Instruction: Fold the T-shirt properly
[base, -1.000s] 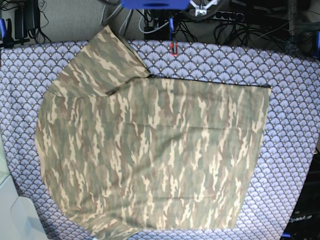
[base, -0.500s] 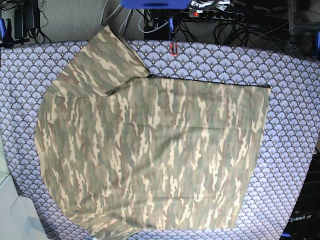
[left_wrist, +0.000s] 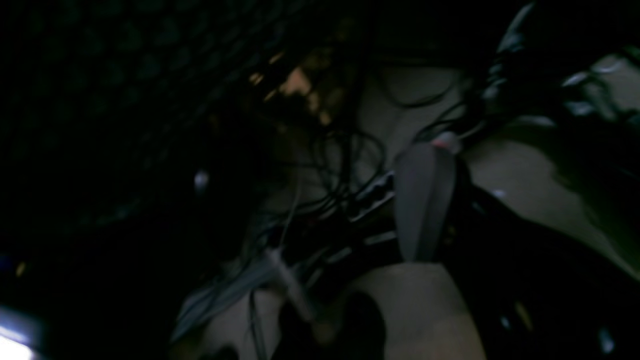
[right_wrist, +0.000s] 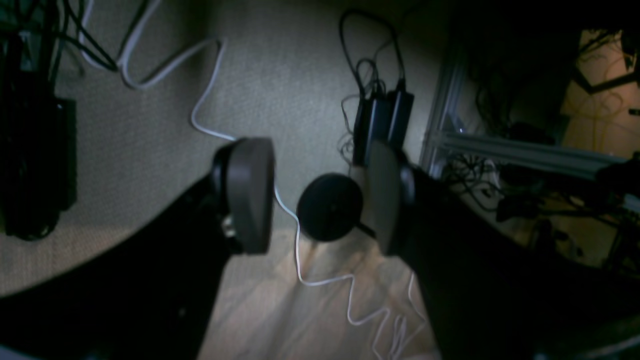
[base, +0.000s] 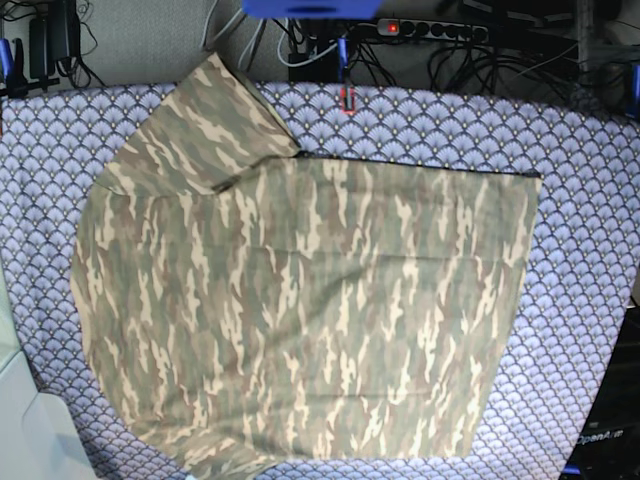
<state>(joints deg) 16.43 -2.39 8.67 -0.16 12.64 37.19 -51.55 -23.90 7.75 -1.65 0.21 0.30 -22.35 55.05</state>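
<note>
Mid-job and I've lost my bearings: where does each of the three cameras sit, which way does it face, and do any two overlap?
Base: overhead, looking down on the T-shirt spread on the tablecloth; no arm shows, only a blue part at the top edge.
Left wrist: on the left arm, very dark, facing cables and floor; one grey finger shows.
Right wrist: on the right arm, facing floor, a white cable and black adapters; both fingers show, apart, empty.
Shared: both wrist views miss the shirt and show cable clutter off the table.
</note>
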